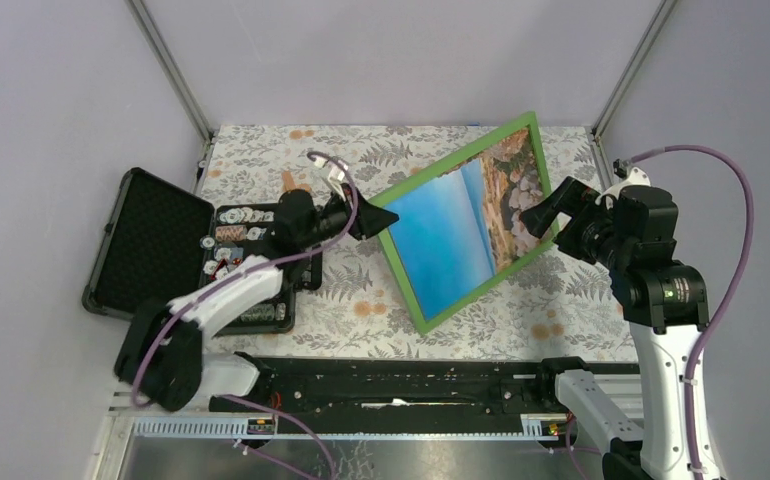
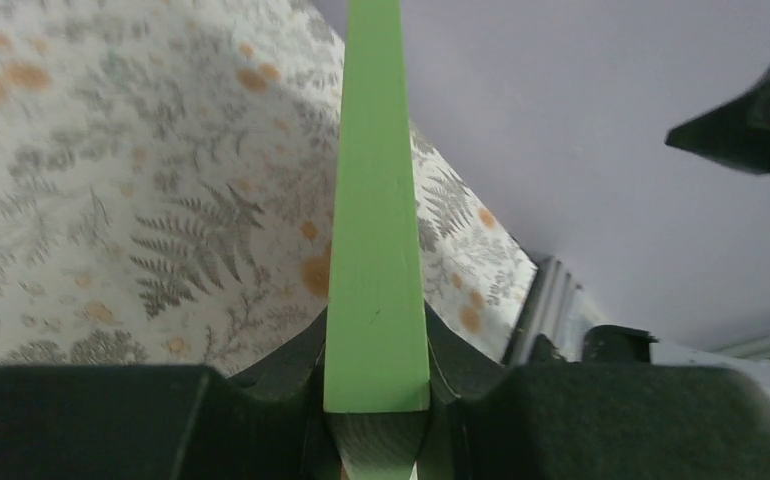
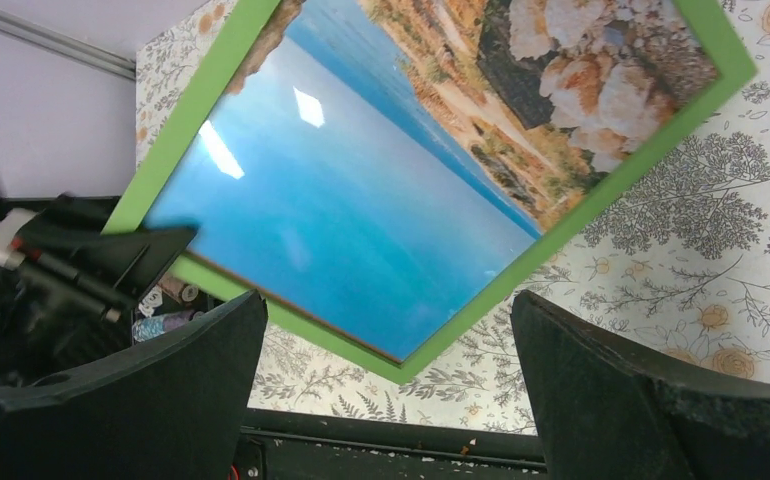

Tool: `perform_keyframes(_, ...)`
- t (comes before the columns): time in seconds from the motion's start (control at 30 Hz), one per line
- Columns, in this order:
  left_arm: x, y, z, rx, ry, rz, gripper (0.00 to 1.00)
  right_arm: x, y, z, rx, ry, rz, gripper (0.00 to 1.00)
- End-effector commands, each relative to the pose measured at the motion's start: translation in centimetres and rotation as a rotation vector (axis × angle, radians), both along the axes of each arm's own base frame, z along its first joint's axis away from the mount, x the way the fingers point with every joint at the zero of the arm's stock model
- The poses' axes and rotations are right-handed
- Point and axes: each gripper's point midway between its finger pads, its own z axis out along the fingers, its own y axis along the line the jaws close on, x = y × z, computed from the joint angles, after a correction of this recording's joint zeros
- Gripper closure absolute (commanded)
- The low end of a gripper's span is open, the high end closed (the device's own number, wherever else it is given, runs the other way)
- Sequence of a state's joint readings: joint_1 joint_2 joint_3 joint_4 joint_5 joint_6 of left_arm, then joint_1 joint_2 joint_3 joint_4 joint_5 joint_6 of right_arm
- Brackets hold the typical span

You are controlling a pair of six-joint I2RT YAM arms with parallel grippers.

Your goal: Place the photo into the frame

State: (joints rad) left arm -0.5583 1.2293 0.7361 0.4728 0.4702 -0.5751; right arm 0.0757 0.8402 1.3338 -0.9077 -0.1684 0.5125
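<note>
The green frame (image 1: 399,278) stands tilted over the middle of the table, its left corner raised. The photo (image 1: 451,235) of blue sea and rocky coast fills its front. My left gripper (image 1: 376,218) is shut on the frame's left corner. In the left wrist view the green edge (image 2: 373,250) runs straight out from between the jaws of the left gripper (image 2: 376,400). My right gripper (image 1: 549,212) hangs open by the frame's right edge, nothing between its fingers. From the right wrist, the photo (image 3: 361,190) and green frame (image 3: 581,215) lie beyond the open right gripper (image 3: 388,300).
An open black case (image 1: 151,250) with spools of thread sits at the left, beside the left arm. A black rail (image 1: 401,385) runs along the table's near edge. Grey walls close in the table at the back and on both sides.
</note>
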Motion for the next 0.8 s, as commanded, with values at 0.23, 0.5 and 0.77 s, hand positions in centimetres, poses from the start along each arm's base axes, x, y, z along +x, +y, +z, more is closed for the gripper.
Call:
perform_keyframes(0.23, 4.1, -1.8, -3.8, -0.261, 0.426, -0.446, 1.0, 0.2, 0.7, -1.1, 0.014, -0.017, 0.043, 0.0)
perform_keyframes(0.5, 7.3, -3.5, -9.1, -0.171, 0.548, -0.513, 1.0, 0.7, 0.9, -2.4, 0.0, 0.004, 0.066, 0.0)
perform_keyframes(0.77, 8.6, -6.4, -13.5, -0.067, 0.614, -0.566, 1.0, 1.2, 1.2, -4.1, -0.002, 0.038, 0.087, 0.0)
